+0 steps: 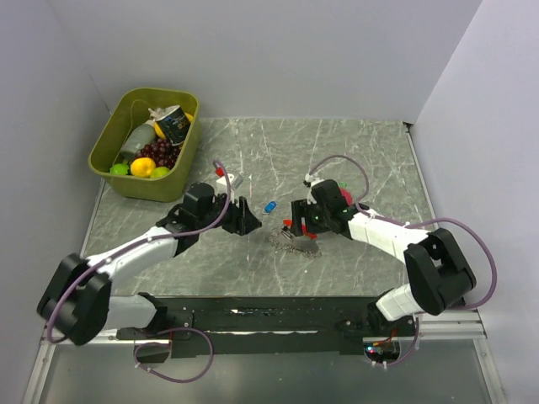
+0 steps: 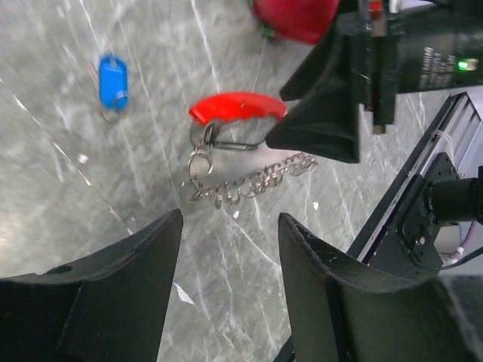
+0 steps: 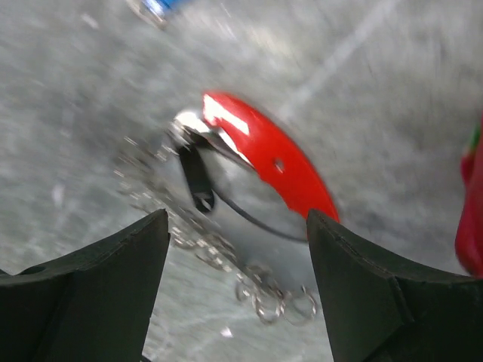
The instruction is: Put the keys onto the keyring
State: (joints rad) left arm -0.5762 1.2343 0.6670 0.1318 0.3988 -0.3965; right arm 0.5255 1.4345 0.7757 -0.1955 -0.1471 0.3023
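left claw (image 2: pixel 230 220) released, fingers spread with nothing between them, hovering low over the grey marbled counter (image 1: pixel 370 151). right claw (image 3: pixel 238 226) also released and empty, facing the left one across the middle of the counter.

red curved carabiner-like keyring (image 2: pixel 238 107) lies flat on the counter between the two claws - closer to the right one, whose black finger tip sits right at one end of the red clip; cannot tell if it touches. bunch of silvery metal chain and rings (image 2: pixel 249 181) trails off the clip toward the near edge.

tiny bright blue plastic key tag lies loose on the counter, apart from the keyring, on its far side - not on the ring.

round red toy fruit with a green top (image 2: pixel 294 15) sits just behind the right claw. olive-green plastic bin (image 1: pixel 139 187) of toy fruit is at the far left corner.
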